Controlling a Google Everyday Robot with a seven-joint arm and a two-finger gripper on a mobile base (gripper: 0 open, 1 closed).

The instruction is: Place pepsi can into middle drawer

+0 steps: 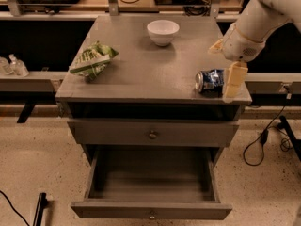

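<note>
Gripper point(223, 73) spread open at the pepsi can point(209, 81), holding nothing.

Reaching in from the upper right on a white arm point(256, 25), it has 2 cream fingers point(233, 79) set well apart: 1 hangs down at the can's right end, overlapping it in this view, though actual contact cannot be told, and the other shows higher and further back, clear of the can. The can lies on its side near the right front corner of the grey cabinet top point(150, 74), 1 silver end facing left. Below, the middle drawer point(117, 210) is pulled out, its knob centred on the front panel, under a closed drawer point(113, 133) with its own knob. A white bowl point(162, 32) stands toward the back of the top, and a green-and-white snack bag point(91, 60) lies at its left side, both well apart from the can.
</note>
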